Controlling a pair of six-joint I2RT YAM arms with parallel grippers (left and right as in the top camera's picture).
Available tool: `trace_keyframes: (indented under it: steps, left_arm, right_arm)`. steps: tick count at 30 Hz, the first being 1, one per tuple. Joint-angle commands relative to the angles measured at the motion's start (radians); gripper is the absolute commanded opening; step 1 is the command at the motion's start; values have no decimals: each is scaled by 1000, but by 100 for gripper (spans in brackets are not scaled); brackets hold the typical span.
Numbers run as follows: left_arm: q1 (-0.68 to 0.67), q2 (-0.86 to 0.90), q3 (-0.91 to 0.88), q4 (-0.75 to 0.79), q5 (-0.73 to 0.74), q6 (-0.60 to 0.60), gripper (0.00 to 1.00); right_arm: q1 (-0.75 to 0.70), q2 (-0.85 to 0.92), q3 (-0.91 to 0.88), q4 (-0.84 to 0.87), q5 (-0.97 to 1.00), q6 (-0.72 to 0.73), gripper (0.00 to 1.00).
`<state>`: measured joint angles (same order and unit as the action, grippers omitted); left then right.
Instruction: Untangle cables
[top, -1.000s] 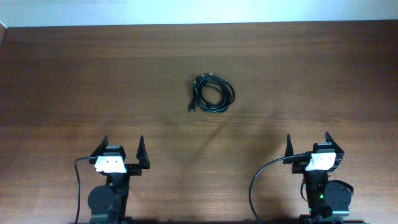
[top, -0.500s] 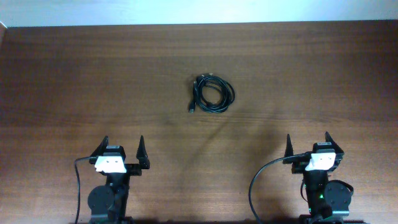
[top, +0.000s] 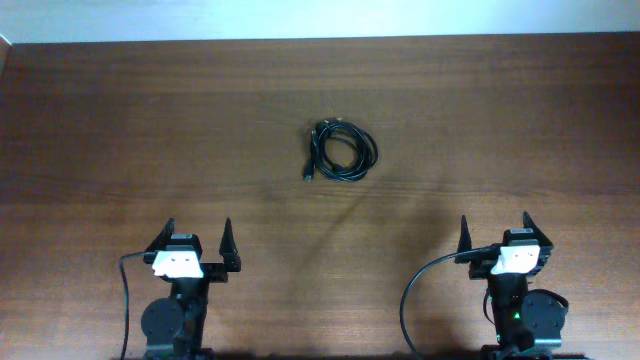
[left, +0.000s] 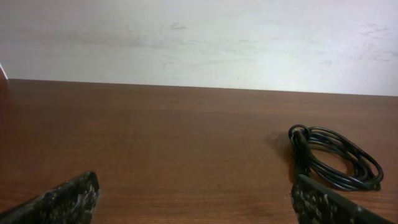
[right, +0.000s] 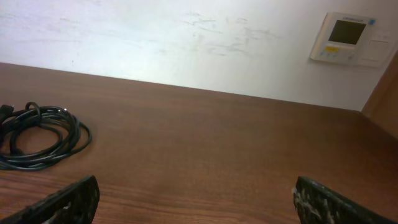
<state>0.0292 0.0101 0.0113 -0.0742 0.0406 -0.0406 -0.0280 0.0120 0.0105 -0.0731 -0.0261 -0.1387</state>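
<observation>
The cables (top: 340, 152) lie as one small black coiled bundle on the brown table, near the middle and toward the far side. A plug end sticks out at the bundle's lower left. In the left wrist view the cables (left: 334, 157) sit at the right; in the right wrist view the cables (right: 38, 135) are at the far left. My left gripper (top: 197, 238) stands open near the front edge, left of the bundle and well short of it. My right gripper (top: 496, 230) is open too, at the front right, with nothing between its fingers.
The wooden table (top: 120, 130) ends at a white wall at the back. A wall panel (right: 346, 38) hangs on that wall at the right. Thick black arm wires (top: 415, 295) curl beside each base at the front edge.
</observation>
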Motion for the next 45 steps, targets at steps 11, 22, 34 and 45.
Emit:
trace_keyframes:
  steps: [11,22,34,45]
  left_arm:
    - [0,-1,0,-13,13,42,99]
    - [-36,719,853,-559,185,12,99]
    - [-245,1213,1413,-818,377,-1,99]
    - [-373,1610,1752,-771,410,438,99]
  right_arm:
    - [8,-6,-5,26,-89,-3,99]
    - [8,146,497,-495,-95,183,99]
    - [8,527,809,-600,-460,378,99]
    - [37,1119,1379,-876,-444,111,99]
